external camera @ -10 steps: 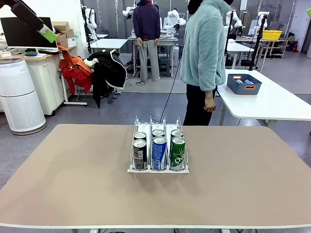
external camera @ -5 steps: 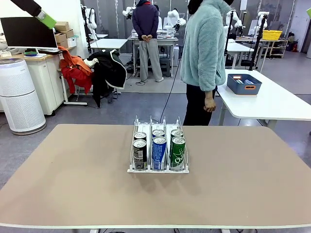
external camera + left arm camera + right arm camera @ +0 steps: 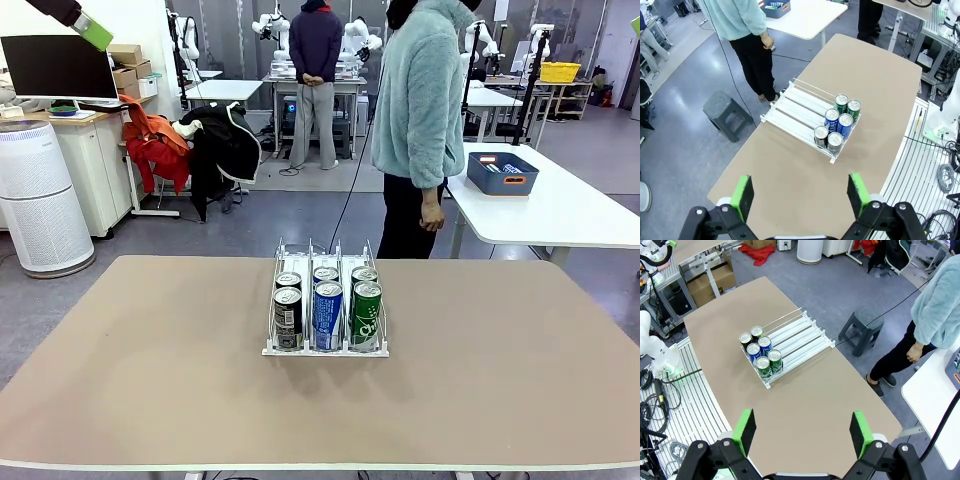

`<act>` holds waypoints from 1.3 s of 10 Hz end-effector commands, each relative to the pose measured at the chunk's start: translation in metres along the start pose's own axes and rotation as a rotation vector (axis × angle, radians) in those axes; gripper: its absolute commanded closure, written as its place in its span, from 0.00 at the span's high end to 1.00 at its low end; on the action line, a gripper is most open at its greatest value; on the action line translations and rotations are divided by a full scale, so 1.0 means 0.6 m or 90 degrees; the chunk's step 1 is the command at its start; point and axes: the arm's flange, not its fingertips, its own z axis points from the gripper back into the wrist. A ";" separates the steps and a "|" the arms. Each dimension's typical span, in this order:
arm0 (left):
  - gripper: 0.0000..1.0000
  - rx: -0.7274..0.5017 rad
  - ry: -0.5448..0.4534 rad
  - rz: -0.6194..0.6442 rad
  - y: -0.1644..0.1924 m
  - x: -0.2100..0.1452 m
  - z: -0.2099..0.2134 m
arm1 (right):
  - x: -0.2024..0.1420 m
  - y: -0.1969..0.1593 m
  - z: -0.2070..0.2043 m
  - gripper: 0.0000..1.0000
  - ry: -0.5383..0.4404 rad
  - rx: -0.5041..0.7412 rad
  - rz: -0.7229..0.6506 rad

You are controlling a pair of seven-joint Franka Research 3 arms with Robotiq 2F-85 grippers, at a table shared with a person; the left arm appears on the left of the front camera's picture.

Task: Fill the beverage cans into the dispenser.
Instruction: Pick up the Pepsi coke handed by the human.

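Note:
The white dispenser [image 3: 325, 351] stands mid-table with several beverage cans in its front end, two rows of three: dark [image 3: 288, 318], blue [image 3: 328, 315] and green [image 3: 367, 315] in front. My left gripper [image 3: 800, 192] hangs open high above the table, far from the cans [image 3: 837, 131] and the bare lanes of the dispenser [image 3: 795, 107]; its green pad [image 3: 95, 32] shows at the front view's top left corner. High on the other side, my right gripper [image 3: 802, 432] is open and holds nothing, well away from the cans [image 3: 760, 356] and dispenser [image 3: 800, 335].
A person in a light fleece [image 3: 420, 90] stands just past the table's far edge, hands down. A grey stool [image 3: 727, 116] sits on the floor there. A white side table with a blue tub [image 3: 502, 172] is at the back right. The tan table [image 3: 150, 350] is bare around the rack.
My left gripper has risen a little, almost leaving the front view's corner. A person in the far background has shifted to the right. Cans and dispenser have not moved.

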 end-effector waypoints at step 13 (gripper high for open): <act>1.00 0.001 0.002 -0.002 0.000 0.001 -0.001 | 0.000 0.001 0.000 1.00 0.002 0.001 0.001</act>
